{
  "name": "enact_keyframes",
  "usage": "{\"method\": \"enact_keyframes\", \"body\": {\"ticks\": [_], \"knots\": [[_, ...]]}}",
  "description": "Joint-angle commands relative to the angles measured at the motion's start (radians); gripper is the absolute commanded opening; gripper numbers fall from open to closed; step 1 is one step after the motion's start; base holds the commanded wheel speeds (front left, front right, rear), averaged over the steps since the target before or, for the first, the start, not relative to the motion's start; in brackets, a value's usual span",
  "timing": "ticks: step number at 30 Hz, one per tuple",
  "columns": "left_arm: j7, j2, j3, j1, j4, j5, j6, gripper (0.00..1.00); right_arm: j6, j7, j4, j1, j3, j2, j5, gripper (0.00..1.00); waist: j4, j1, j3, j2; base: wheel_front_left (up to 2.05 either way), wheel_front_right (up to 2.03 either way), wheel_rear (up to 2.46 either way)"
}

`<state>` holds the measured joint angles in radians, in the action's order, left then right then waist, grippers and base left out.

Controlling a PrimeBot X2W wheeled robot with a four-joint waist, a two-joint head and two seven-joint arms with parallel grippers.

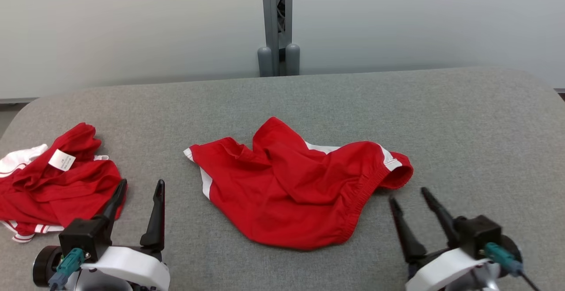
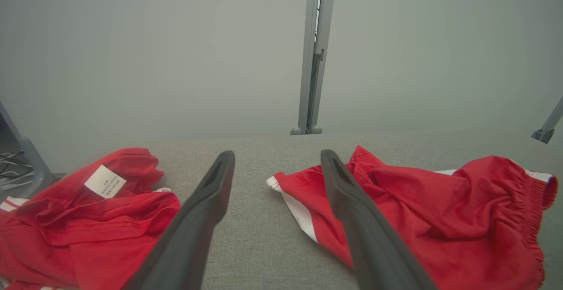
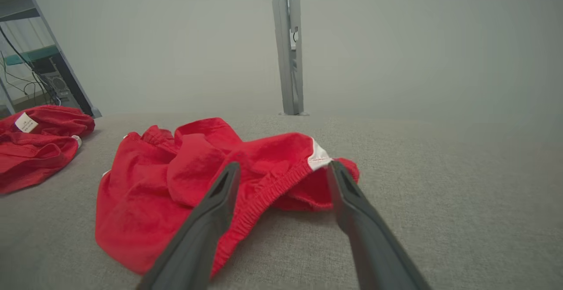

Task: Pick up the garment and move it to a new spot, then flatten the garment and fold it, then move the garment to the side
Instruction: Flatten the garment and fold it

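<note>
The left end effector (image 1: 140, 183) and right end effector (image 1: 408, 194) stand open and empty. The garment (image 1: 287, 185) lies crumpled on the worktop (image 1: 463, 119), ahead of and between them. I recommend pinching the elastic waistband (image 1: 368, 196) (just ahead of the right one), gripping firmly.

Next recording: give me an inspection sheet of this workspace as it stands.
Surface: grey cloth-covered table.
Job's things: red shorts, crumpled, mid-table, not gripped.
Clutter: second red garment with white label, bunched at the table's left end.
Tools: left tool and right tool both open, holding nothing.
Cables: wires beyond the table's left end.
Surroundings: pale wall, grey post behind the table.
</note>
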<state>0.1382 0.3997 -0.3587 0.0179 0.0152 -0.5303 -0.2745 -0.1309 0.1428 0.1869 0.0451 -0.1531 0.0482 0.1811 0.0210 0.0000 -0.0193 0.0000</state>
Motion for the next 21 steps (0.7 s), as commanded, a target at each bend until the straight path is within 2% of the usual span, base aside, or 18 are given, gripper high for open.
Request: {"method": "enact_keyframes", "body": {"ticks": [1, 7, 16, 19, 21], "knots": [[0.003, 0.004, 0.0, 0.021, 0.002, -0.002, -0.002, 1.0, 0.0, -0.009, 0.017, 0.009, -0.022, 0.005, -0.013, 1.0, 0.007, 0.0, -0.01, 0.0, 0.0, 0.0, 0.0], [0.011, -0.012, -0.017, 0.06, 0.002, 0.011, 0.007, 1.0, 0.0, -0.025, 0.116, 0.043, -0.137, 0.009, -0.04, 1.0, 0.04, 0.0, -0.069, 0.0, 0.0, 0.0, 0.0], [0.055, -0.059, -0.049, 0.131, -0.071, 0.004, 0.046, 1.0, 0.0, 0.022, 0.328, 0.167, -0.266, 0.03, -0.001, 1.0, 0.09, 0.0, -0.163, 0.0, 0.0, 0.0, 0.0], [0.066, -0.069, -0.051, 0.145, -0.094, 0.001, 0.056, 1.0, 0.0, 0.048, 0.363, 0.2, -0.311, 0.028, 0.023, 1.0, 0.093, 0.0, -0.17, 0.0, 0.0, 0.0, 0.0], [0.072, -0.073, -0.052, 0.15, -0.108, 0.001, 0.06, 1.0, 0.0, 0.063, 0.367, 0.214, -0.336, 0.029, 0.038, 0.0, 0.091, 0.0, -0.172, 0.0, 0.0, 0.0, 0.0]]}}
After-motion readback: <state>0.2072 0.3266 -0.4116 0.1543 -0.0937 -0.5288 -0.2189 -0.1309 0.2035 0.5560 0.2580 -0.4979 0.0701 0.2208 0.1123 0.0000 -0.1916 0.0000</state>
